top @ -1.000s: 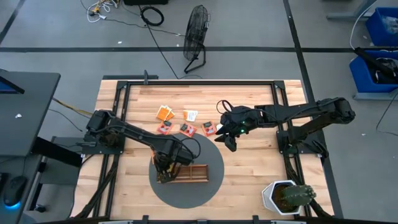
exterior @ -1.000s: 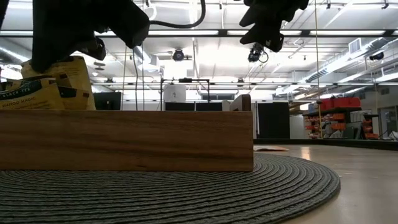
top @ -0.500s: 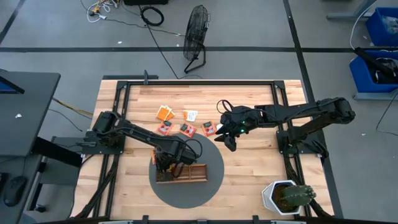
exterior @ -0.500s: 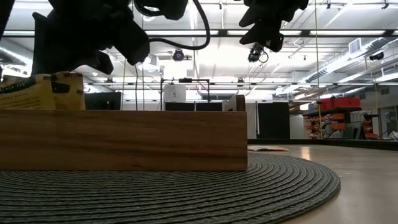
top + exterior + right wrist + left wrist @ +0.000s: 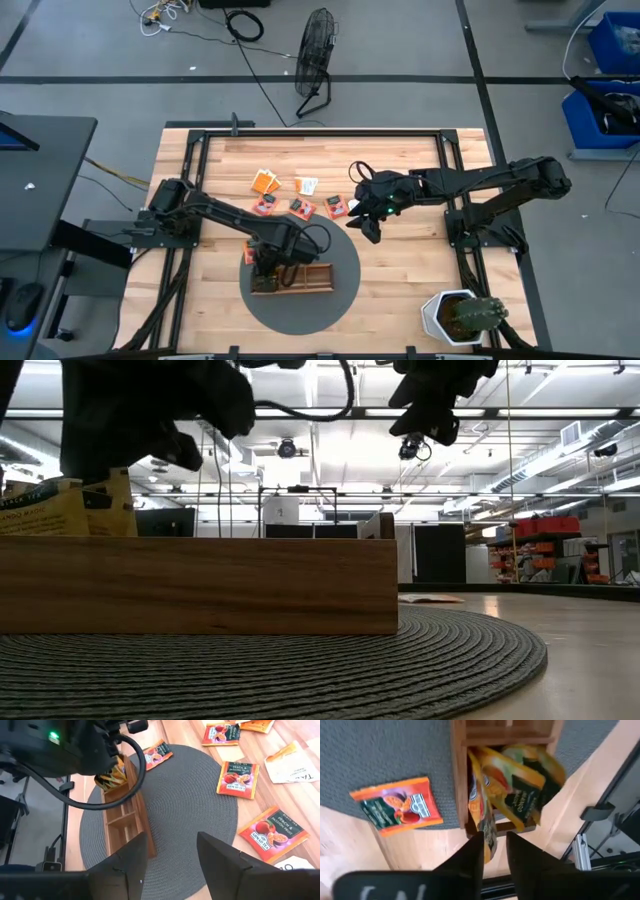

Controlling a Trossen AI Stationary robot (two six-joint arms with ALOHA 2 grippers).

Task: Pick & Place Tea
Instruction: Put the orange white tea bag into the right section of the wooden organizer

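A long wooden tray (image 5: 305, 277) lies on a round grey mat (image 5: 300, 305). Yellow tea sachets (image 5: 520, 785) stand upright in its left end compartment (image 5: 60, 510). My left gripper (image 5: 495, 857) hangs over them, slightly open, its fingers on either side of one sachet's upper edge (image 5: 487, 837). An orange sachet (image 5: 397, 805) lies flat on the mat beside the tray. Several more sachets (image 5: 301, 208) lie on the wood farther back. My right gripper (image 5: 172, 865) hovers open above the mat's far right side (image 5: 365, 215). My left gripper comes from above, pointing down, with its fingers on either side of the upper edge of a yellow sachet (image 5: 487, 837) that stands in the tray. A gap shows beside the sachet, and I cannot tell whether a finger touches it.
Orange and red sachets (image 5: 237, 779) (image 5: 272, 831) and a white one (image 5: 295, 765) lie scattered past the mat's far edge. The tray's other compartments (image 5: 125, 820) hold nothing. A potted cactus (image 5: 462, 318) stands at the near right corner. Black frame rails (image 5: 190, 180) run along the table's sides.
My left gripper has stayed over the tray's left end. The yellow sachets under it have sunk lower into that compartment and stay there. In the low view the tray has slid a little to the left. My right arm has kept still.
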